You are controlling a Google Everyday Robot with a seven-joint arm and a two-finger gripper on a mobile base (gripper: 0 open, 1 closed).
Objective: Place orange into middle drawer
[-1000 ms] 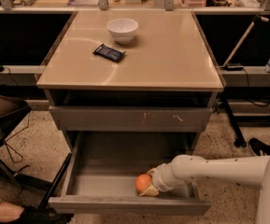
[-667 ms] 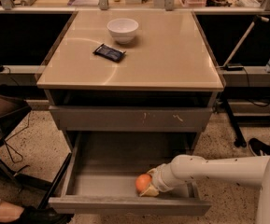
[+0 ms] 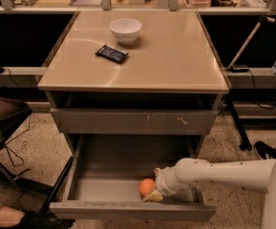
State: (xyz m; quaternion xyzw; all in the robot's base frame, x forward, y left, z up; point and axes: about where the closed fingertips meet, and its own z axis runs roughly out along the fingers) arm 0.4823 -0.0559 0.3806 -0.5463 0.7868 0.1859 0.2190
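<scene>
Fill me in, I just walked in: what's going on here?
A robot arm is reaching from the right into the open drawer near the bottom of a cabinet. Its gripper is right against an orange, which sits low in the tray near the front wall, right of centre. The scratched drawer above is closed. On the cabinet top a white bowl and a dark packet sit untouched.

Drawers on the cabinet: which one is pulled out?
The middle drawer, the plain-fronted one lowest in view, is pulled out, with the orange and the gripper inside it. The scratched drawer front above it is shut.
</scene>
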